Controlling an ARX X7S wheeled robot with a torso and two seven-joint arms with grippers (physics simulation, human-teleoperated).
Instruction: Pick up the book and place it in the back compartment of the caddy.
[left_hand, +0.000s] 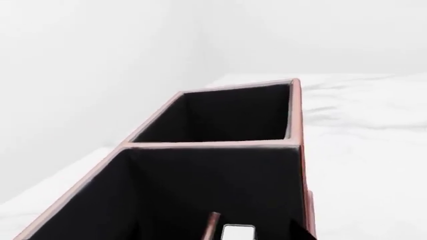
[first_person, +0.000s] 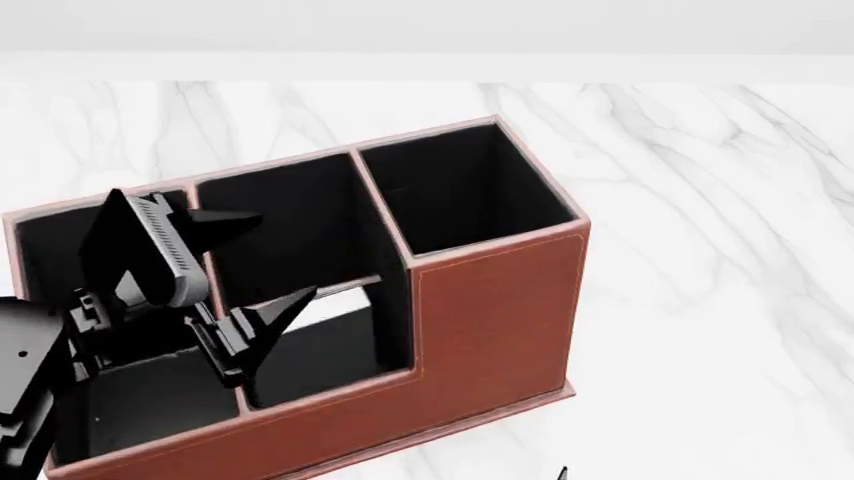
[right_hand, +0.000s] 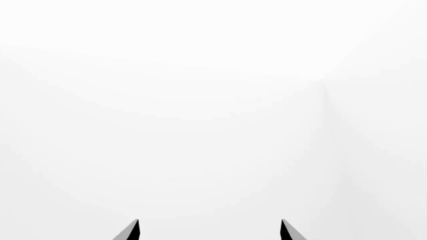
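The reddish-brown caddy (first_person: 494, 300) stands on the marble table, its black-lined cells open upward. My left gripper (first_person: 283, 254) hangs open over the middle cells, one finger near the tall wall and the other by the thin crossbar (first_person: 358, 284). Just this side of the crossbar, a white strip of the book's page block (first_person: 331, 298) shows inside the front compartment (first_person: 334, 345), apart from both fingers. The left wrist view looks down into the caddy (left_hand: 213, 144) and catches the book (left_hand: 237, 233) beside the crossbar (left_hand: 212, 225). My right gripper (right_hand: 210, 231) is open, holding nothing and facing blank white.
White marble table (first_person: 694, 200) stretches to the right of and behind the caddy. A long end cell (first_person: 461, 195) lies to the right of my left gripper, and another end cell (first_person: 147, 395) sits under the left arm. A plain white wall lies beyond the table's far edge.
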